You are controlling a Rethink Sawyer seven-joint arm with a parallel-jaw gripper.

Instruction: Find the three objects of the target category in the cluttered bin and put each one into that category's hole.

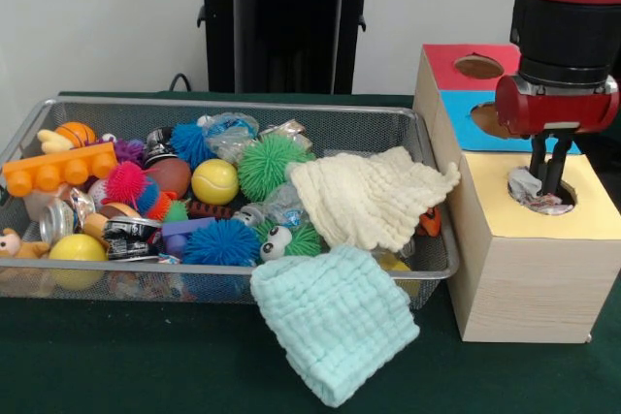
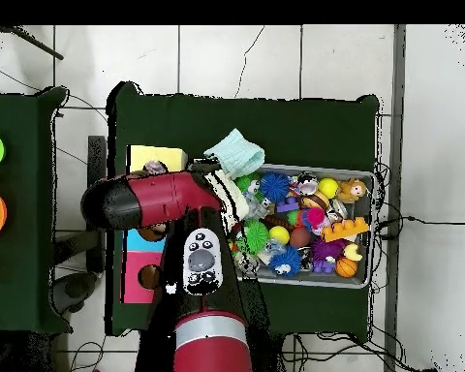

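**Gripper over the yellow hole, crinkly packet at its tips**

The red and black gripper [image 1: 549, 174] hangs straight down over the round hole [image 1: 540, 193] in the yellow top of the wooden sorting box [image 1: 529, 278]. Its two dark fingers stand close together, and a crumpled silvery plastic packet [image 1: 530, 191] sits at their tips, half inside the hole. The fingers look pinched on it, though from the front view I cannot be sure the grip is not already loosened.

The relation that matters is vertical: the packet lies directly at six o'clock beneath the gripper, inside the hole's rim, so it has only to drop. The rim is close around the tips, so the way out is straight up.

The silver wire-mesh bin [image 1: 39, 113] lies at nine o'clock from the box in the front view, just beside it. A cream knitted cloth [image 1: 364, 199] covers the bin's near corner by the box, and a pale mint knitted cloth [image 1: 335, 332] hangs over the bin's front rim onto the green table [image 1: 116, 356]. By my judgement, both may hide further packets; similar crinkly wrappers [image 1: 231, 133] show at the bin's twelve o'clock edge. Open room for approach is from above.
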